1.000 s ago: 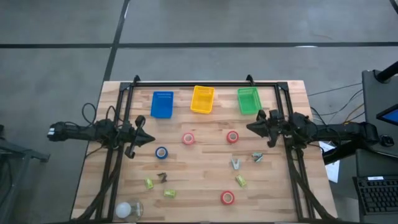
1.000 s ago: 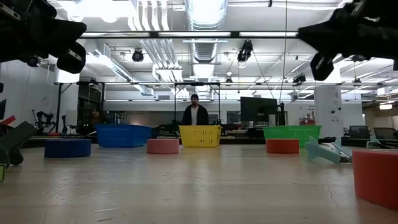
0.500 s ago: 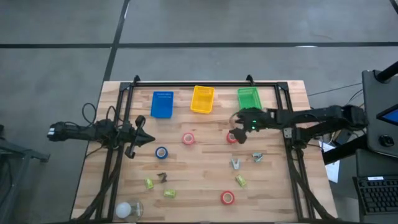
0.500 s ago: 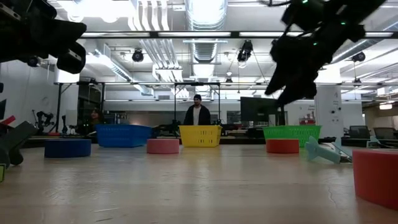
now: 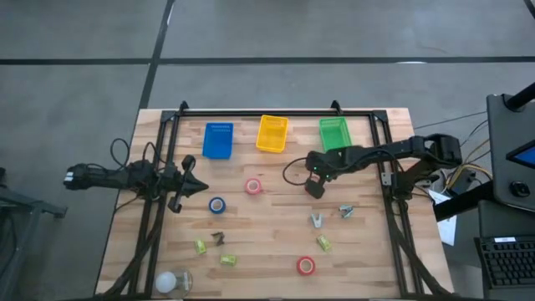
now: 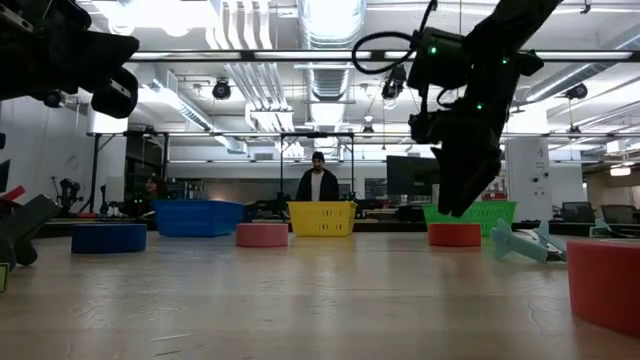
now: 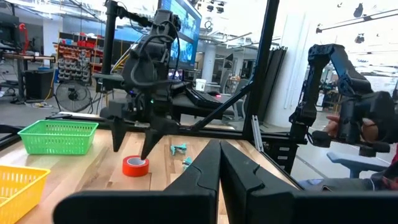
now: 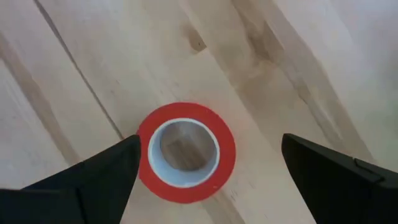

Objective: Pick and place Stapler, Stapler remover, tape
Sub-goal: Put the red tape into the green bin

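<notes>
While the left gripper (image 5: 194, 186) is idling clenched shut, the right gripper (image 8: 208, 163) is hovering spread wide, a red tape (image 8: 186, 152) lying directly beneath its fingers (image 8: 93, 177).

Four tapes (image 5: 253, 186) (one blue), three baskets (image 5: 260, 134)

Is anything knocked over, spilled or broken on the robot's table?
Nothing stands out. The blue basket, yellow basket and green basket sit upright in a row, and the tape rolls lie flat. The open right gripper hangs over one red tape roll.
</notes>
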Robot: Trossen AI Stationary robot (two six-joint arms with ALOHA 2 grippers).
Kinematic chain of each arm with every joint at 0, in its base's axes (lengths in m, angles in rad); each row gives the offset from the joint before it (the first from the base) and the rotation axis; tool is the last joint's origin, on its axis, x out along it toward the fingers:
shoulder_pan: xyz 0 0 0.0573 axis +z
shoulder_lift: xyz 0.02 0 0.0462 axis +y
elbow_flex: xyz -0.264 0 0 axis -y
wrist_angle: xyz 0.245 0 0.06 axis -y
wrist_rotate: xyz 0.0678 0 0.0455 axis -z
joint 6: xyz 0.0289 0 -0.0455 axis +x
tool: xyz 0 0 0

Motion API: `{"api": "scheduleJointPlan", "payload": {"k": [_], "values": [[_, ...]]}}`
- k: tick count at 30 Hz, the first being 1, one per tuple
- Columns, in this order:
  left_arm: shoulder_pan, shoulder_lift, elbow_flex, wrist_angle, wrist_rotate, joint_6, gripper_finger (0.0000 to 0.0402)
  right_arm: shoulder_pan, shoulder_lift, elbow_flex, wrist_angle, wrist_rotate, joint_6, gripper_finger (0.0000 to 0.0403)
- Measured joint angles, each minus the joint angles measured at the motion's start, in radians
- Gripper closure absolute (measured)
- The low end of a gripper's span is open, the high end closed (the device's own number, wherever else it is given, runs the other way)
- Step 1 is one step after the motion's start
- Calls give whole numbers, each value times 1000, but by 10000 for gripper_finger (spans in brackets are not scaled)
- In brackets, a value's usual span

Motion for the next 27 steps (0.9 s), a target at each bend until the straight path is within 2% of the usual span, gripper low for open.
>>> {"api": "scheduleJointPlan", "payload": {"k": [8, 17, 27], "values": [[0, 0, 0, -1, 0, 0, 392, 27, 58, -9, 59, -10, 22, 19], [0, 1, 0, -3, 0, 0, 392, 33, 47, -22, 51, -4, 36, 19], [0, 1, 0, -1, 0, 0, 392, 71, 39, -22, 74, -3, -41, 19]]}}
